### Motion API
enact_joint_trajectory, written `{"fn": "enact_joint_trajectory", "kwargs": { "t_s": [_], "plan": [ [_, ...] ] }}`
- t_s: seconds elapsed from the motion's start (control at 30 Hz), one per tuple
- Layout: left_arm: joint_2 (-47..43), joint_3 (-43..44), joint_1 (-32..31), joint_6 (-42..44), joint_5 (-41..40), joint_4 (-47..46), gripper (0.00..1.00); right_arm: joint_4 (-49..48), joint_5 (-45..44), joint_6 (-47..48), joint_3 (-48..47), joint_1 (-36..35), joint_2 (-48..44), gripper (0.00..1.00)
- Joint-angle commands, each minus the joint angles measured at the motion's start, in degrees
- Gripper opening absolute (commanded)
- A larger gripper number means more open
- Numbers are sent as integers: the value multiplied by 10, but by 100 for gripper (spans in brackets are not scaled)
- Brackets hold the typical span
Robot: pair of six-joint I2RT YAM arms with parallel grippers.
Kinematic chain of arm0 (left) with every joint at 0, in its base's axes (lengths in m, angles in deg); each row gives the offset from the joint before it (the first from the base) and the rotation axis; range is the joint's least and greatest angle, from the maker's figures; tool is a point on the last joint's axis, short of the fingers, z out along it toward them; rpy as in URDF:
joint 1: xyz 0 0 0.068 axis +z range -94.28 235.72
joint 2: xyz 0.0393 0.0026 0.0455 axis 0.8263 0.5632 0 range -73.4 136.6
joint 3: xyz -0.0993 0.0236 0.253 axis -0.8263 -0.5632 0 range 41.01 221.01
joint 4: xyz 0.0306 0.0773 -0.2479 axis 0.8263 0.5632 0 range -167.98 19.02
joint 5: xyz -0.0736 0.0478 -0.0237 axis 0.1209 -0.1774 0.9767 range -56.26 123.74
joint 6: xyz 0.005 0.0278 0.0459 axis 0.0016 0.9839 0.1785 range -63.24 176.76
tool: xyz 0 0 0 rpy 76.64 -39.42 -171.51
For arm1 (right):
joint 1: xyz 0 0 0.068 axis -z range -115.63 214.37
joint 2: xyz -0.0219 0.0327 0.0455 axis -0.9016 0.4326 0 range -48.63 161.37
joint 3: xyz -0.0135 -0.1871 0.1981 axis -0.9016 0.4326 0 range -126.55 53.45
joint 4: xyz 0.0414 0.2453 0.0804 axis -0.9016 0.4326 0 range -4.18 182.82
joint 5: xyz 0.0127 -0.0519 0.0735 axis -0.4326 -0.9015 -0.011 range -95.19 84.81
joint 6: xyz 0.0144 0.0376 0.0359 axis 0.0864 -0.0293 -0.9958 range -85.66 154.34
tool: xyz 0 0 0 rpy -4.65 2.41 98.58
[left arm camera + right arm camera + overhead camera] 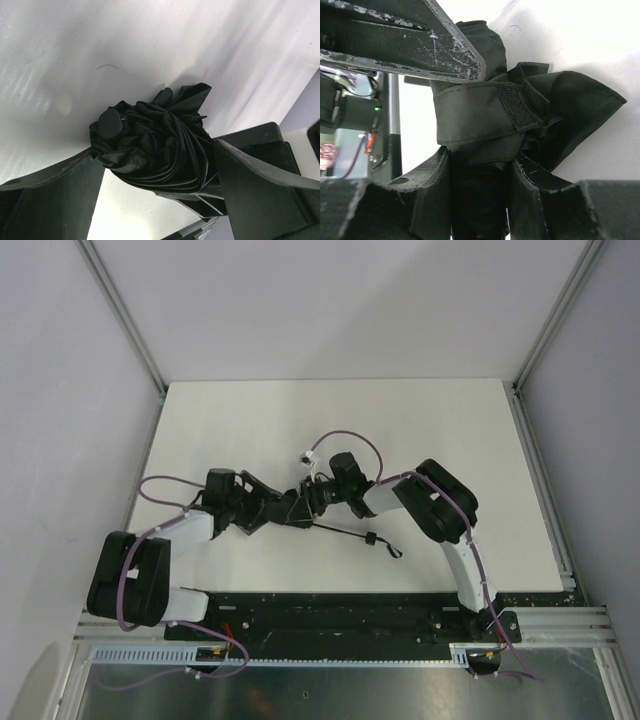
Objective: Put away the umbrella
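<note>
Both grippers clamped their jaws on the matte black, pleated-fabric umbrella [290, 508] near the smooth white table's [350, 420] middle, well apart from every edge. The left gripper [157, 150] squeezed its crumpled capped end; the right gripper [480, 162] pinched beneath its Velcro strap [517, 106].

Top view: folded canopy of the black compact folding umbrella [342, 531] largely hidden between left gripper [285, 508] and right gripper [312, 502]. Black on black, fingertips too small to separate. Left wrist view: shaft and handle hidden behind the fabric bundle. Right wrist view: bundle's lower end cut by bottom edge. Pinkish-red shape [327, 155] at left margin blurred, unidentifiable.
</note>
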Motion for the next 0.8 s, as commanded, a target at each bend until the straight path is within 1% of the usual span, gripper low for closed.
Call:
{"fn": "enact_joint_trajectory", "kwargs": {
  "t_s": [0.0,0.13,0.3,0.4,0.5,0.57,0.63,0.77],
  "plan": [
    [31,-19,-11,16,-30,5,92,45,87,-80,38,1,67,0],
    [32,-35,-23,6,-38,4,89,-13,110,-153,38,6,88,0],
    [29,-49,-29,-10,-46,-8,89,-74,117,-263,39,10,109,0],
    [35,-55,-30,-19,-48,-31,87,-168,124,-353,47,10,120,0],
    [47,-54,-29,-25,-48,-50,81,-276,127,-451,49,10,139,0],
    [56,-54,-27,-27,-46,-56,73,-324,125,-500,49,10,150,0],
    [64,-55,-26,-23,-51,-65,62,-342,122,-518,49,9,152,0],
    [78,-58,-24,-5,-56,-79,31,-325,115,-507,52,8,145,0]
  ]
}}
